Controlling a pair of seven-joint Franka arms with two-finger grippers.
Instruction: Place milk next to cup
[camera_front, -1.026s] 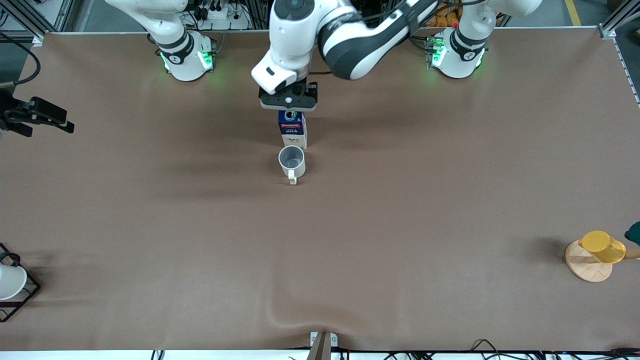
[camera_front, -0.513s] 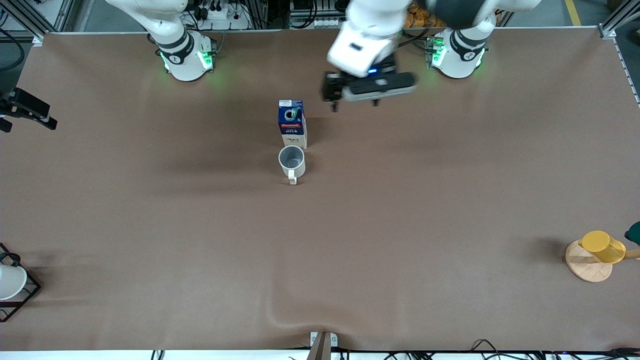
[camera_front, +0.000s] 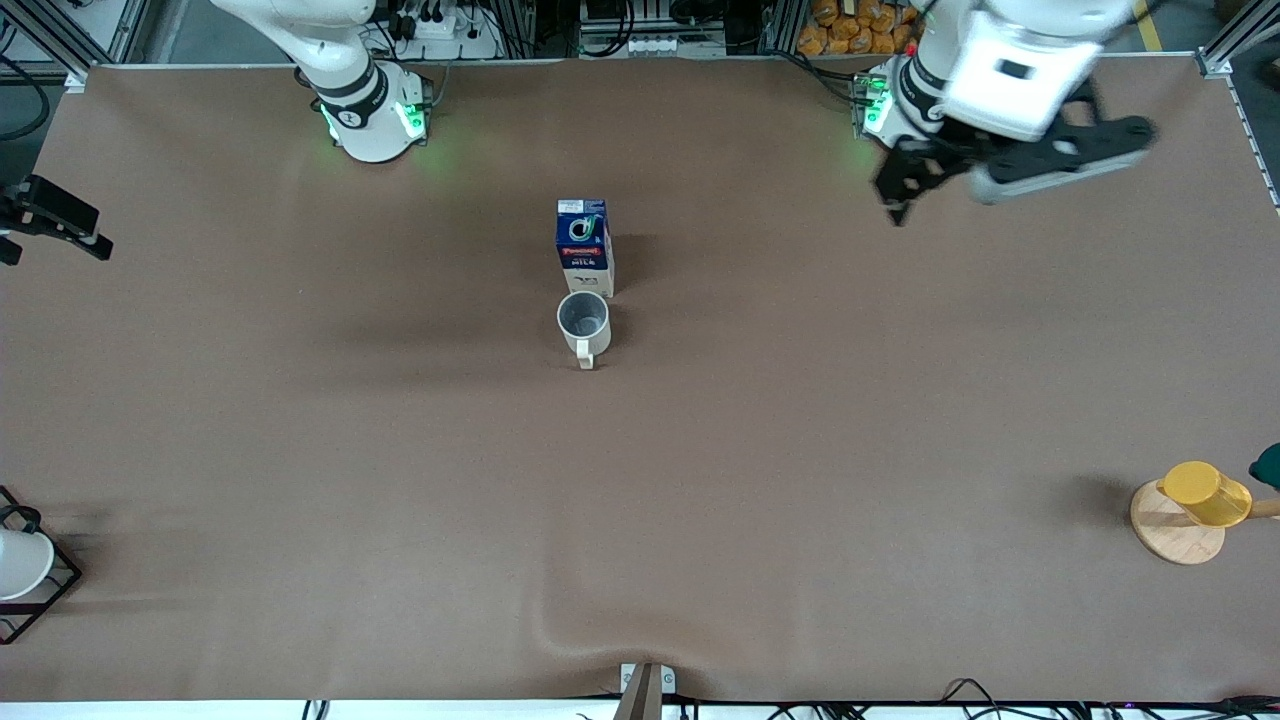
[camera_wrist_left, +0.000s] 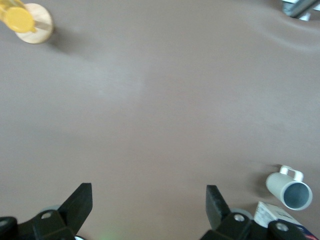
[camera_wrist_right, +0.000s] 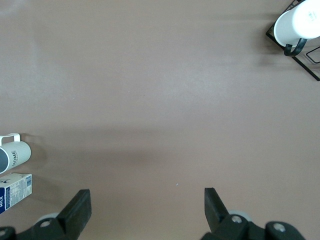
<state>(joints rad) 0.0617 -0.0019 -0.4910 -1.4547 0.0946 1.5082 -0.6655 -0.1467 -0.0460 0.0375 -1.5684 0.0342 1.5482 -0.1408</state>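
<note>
The milk (camera_front: 584, 245) stands upright in the middle of the brown table, a blue-topped carton with a white base. The cream cup (camera_front: 583, 325) sits right beside it, nearer the front camera, handle toward that camera. My left gripper (camera_front: 915, 180) hangs open and empty in the air near the left arm's base, well away from both. In the left wrist view its fingers (camera_wrist_left: 80, 200) frame bare table, with the cup (camera_wrist_left: 290, 187) and milk (camera_wrist_left: 280, 217) at the edge. My right gripper (camera_front: 60, 220) waits open at the right arm's end; its wrist view shows cup (camera_wrist_right: 12, 155) and milk (camera_wrist_right: 15, 192).
A yellow cup (camera_front: 1205, 492) hangs on a wooden mug tree with a round base at the left arm's end, near the front camera. A white cup in a black wire frame (camera_front: 20, 565) stands at the right arm's end. The tablecloth has a ridge (camera_front: 570, 635) near the front edge.
My left gripper has lifted off the milk and swung away toward the left arm's base. The milk stays standing by the cup. The right gripper shifted slightly outward.
</note>
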